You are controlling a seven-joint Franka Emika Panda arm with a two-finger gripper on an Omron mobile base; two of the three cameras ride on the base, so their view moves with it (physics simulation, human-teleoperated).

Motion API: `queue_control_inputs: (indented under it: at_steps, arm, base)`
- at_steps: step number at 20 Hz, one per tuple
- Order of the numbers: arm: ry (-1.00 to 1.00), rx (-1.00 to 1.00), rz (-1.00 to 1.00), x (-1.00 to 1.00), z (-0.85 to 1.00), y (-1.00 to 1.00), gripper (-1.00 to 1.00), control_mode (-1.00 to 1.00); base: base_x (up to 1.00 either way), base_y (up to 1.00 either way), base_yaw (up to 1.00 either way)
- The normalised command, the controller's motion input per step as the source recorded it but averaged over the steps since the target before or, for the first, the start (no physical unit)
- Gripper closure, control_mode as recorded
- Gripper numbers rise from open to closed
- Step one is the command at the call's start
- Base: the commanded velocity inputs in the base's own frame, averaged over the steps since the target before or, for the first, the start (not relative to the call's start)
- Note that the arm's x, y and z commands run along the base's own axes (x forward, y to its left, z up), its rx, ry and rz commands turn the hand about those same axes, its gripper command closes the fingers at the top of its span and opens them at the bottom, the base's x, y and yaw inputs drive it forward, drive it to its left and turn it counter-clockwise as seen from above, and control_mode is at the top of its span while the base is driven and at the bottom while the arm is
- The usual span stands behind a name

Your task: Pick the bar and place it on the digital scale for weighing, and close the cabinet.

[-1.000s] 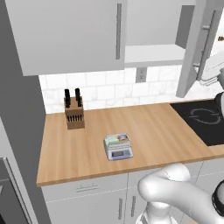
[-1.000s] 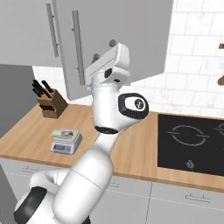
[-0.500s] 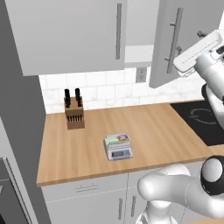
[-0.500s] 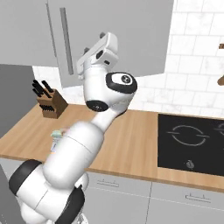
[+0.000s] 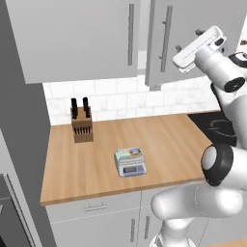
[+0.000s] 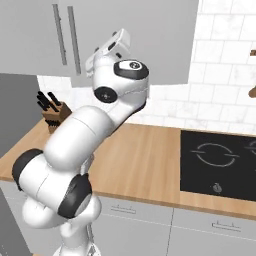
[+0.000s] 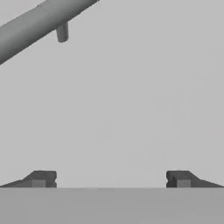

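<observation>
Left base view: the bar (image 5: 128, 154) lies flat on the platform of the digital scale (image 5: 130, 162), which sits on the wooden tabletop (image 5: 159, 140) towards its front edge, well apart from the knife block (image 5: 81, 126) standing at the back left by the tiled wall. The cabinet (image 5: 72, 36) hangs above; its right-hand door (image 5: 166, 41) is swung slightly out from the front, with a narrow gap between it and the closed door beside it. The arm reaches up and across, and the end effector (image 5: 179, 48) is at the face of that door, just right of its long vertical handle (image 5: 166, 32), apparently touching the panel.

Right base view: the hand is raised against the grey cabinet door, right of the two vertical handles; the black cooktop (image 6: 218, 163) is set into the tabletop at the right.

Hand view: the end effector (image 7: 110, 178) has its fingertips (image 7: 42, 178) spread wide apart with nothing between them, facing the flat grey door surface close up. The bar handle (image 7: 39, 27) crosses the upper left corner at a slant.
</observation>
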Motion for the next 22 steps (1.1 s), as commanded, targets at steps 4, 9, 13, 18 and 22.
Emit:
queue_control_inputs:
  at_steps: [4, 9, 13, 18, 22]
  arm:
    - [0.13, 0.00, 0.02, 1.00, -0.04, 0.00, -1.00, -1.00]
    - [0.12, 0.00, 0.02, 1.00, -0.07, 0.00, -1.00, -1.00]
    - [0.08, 0.00, 0.00, 1.00, -0.12, 0.00, -1.00, -1.00]
    - [0.03, 0.00, 0.00, 0.97, -0.06, -0.04, -1.00, -1.00]
    - [0.00, 0.00, 0.00, 0.26, 0.00, -0.16, -1.00, -1.00]
  base:
    - [0.00, 0.00, 0.00]
    - [0.00, 0.00, 0.00]
    - [0.00, 0.00, 0.00]
    - [0.00, 0.00, 0.00]
    - [0.00, 0.00, 0.00]
